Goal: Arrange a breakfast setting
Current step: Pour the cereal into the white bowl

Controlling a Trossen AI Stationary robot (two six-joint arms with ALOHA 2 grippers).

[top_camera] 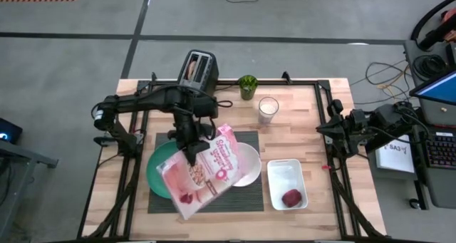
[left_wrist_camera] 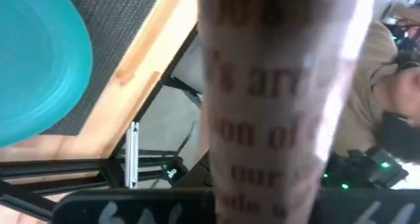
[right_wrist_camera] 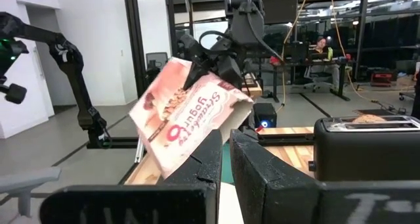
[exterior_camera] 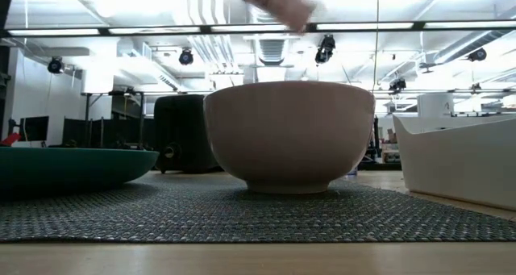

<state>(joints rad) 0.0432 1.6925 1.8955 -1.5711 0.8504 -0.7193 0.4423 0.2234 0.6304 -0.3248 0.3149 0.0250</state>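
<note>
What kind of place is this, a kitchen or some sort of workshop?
Most likely a robotics lab or workshop, not a kitchen: bare concrete floor, loose cables, and further off a person at a desk among metal frames.

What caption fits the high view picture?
Left gripper holds a pink cereal box tilted above the green plate and white bowl.

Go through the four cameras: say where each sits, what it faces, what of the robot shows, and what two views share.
High: overhead, straight down; both arms, left gripper holding the pink cereal box.
Low: table height, facing the white bowl on the placemat; no arm seen.
Left wrist: on the left arm, facing the box's printed side.
Right wrist: on the right arm at the table's edge, own shut fingers low in the picture.
Shared: high and right wrist both show box and toaster.
</note>
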